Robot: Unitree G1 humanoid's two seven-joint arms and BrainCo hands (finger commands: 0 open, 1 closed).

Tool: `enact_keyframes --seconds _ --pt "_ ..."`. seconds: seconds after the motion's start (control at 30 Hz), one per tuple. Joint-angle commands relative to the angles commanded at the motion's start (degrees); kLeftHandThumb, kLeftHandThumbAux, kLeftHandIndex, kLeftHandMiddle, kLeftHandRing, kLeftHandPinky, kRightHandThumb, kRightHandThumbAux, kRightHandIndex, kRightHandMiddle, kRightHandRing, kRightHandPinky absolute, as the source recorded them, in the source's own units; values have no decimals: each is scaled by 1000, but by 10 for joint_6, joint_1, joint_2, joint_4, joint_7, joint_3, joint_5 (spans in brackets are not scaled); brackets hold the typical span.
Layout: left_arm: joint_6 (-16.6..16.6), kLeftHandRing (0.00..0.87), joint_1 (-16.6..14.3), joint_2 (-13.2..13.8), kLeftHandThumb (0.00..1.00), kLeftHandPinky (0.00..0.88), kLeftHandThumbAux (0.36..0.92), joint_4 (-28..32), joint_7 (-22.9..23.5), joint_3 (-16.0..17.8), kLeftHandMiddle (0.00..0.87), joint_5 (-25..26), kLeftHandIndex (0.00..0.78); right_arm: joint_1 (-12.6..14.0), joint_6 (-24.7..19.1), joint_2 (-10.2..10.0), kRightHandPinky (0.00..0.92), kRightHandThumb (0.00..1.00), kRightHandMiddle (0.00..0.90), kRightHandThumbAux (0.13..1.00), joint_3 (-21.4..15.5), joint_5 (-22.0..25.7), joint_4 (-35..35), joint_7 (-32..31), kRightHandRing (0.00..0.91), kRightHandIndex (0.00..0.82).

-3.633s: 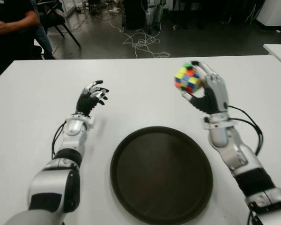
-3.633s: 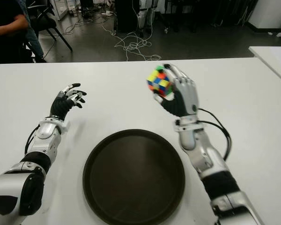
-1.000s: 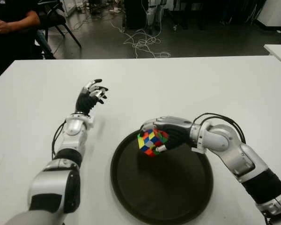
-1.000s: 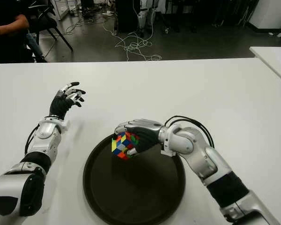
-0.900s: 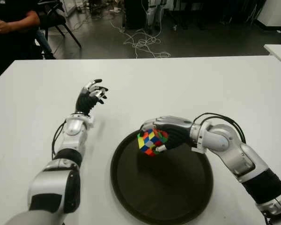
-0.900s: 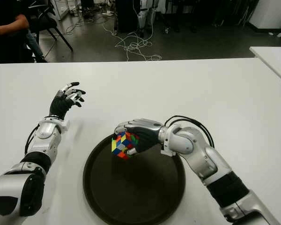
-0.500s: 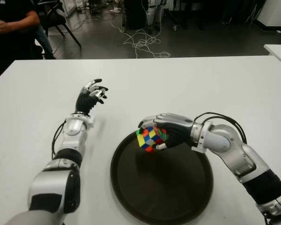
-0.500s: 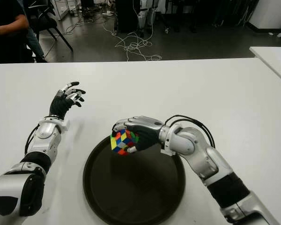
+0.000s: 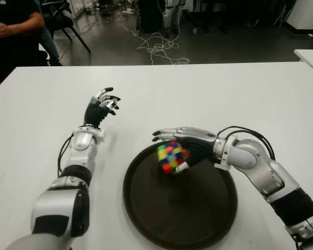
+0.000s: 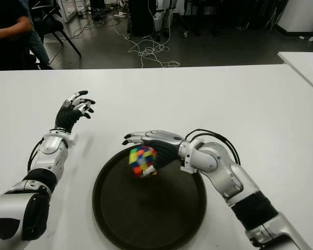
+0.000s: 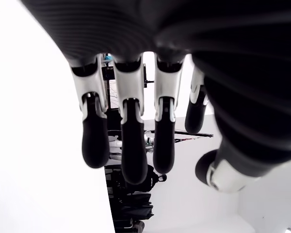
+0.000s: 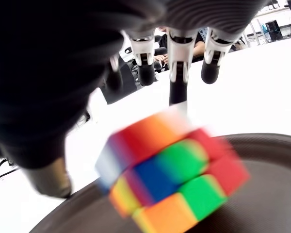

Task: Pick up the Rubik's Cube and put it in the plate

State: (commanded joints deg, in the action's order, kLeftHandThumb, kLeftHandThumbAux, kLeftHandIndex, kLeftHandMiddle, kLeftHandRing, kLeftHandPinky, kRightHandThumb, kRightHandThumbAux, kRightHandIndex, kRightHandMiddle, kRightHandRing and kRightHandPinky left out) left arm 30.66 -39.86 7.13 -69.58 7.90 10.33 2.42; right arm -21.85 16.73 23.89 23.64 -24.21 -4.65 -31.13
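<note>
The multicoloured Rubik's Cube (image 9: 172,157) shows blurred just under my right hand (image 9: 198,141), above the far left part of the round dark plate (image 9: 193,213). That hand's fingers (image 9: 164,133) stretch out flat over the cube, and the thumb tip sits close beside it. In the right wrist view the cube (image 12: 169,170) is smeared with motion, apart from the straightened fingers (image 12: 177,77), with the plate's rim behind it. My left hand (image 9: 101,107) is idle, raised over the white table (image 9: 250,99) to the left of the plate, fingers (image 11: 131,145) loosely curved and empty.
A seated person (image 9: 10,28) and a chair are beyond the table's far left corner. Cables (image 9: 159,47) lie on the floor behind the table. Another white table's corner (image 9: 310,54) shows at the far right.
My right hand carried the cube from the right side down over the plate. In the last half second its fingers have straightened off the cube, which has shifted slightly right and lower.
</note>
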Motion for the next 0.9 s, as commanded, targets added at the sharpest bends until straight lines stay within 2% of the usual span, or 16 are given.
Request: enact_keyframes --seconds 0.2,0.43,0.6,0.67,0.73,0.83,0.9 --pt "3 496 0 1 167 556 659 0 1 -2 420 -2 216 -9 -13 -1 0 0 0 626 -1 -5 -16 1 0 0" --pt "4 507 0 3 172 566 672 -1 2 -5 437 -6 232 -14 -19 2 0 0 0 616 2 -9 -21 0 0 0" --pt "5 501 0 3 163 552 675 -1 0 -8 426 -10 239 -23 -14 15 0 0 0 613 -5 -3 -25 -11 0 0" --pt "4 499 0 3 159 551 675 -1 0 -9 426 -10 238 -22 -7 35 0 0 0 623 -28 18 -7 -18 0 0" --pt "5 500 0 3 154 553 673 -1 0 -9 430 -10 237 -27 -2 44 0 0 0 640 -51 35 -3 -15 0 0" --pt "6 504 1 2 149 561 674 0 0 -8 437 -9 238 -37 4 44 0 0 0 672 -91 55 -11 12 0 0" --pt "6 504 2 1 149 564 673 0 0 -8 435 -9 234 -25 15 22 0 0 0 699 -122 49 -17 82 0 0"
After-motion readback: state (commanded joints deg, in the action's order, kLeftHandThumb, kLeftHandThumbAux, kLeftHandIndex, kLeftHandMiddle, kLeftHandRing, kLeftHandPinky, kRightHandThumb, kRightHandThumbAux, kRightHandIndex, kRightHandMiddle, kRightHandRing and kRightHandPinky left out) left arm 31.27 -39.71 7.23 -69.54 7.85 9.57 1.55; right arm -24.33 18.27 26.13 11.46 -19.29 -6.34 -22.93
